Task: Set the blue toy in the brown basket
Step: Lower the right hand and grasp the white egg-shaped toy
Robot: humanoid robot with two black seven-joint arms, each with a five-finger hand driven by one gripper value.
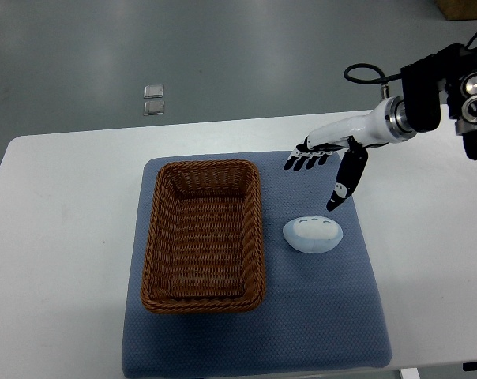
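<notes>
1. One top view, so: white bench (57, 237) with a blue-grey mat (317, 316) on it.
2. Brown basket (203, 234) sits on the left half of the mat, nothing in it.
3. Blue toy (313, 233) lies on the mat just right of the basket, not touching it.
4. Right hand (327, 166) hangs a bit beyond the toy, fingers (306, 163) spread loose, thumb pointing down toward it, grasping nothing.

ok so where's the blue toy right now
In the top view the blue toy lies on the blue mat, just right of the brown basket and apart from it, with the open right hand above it in the picture, not touching.
</notes>
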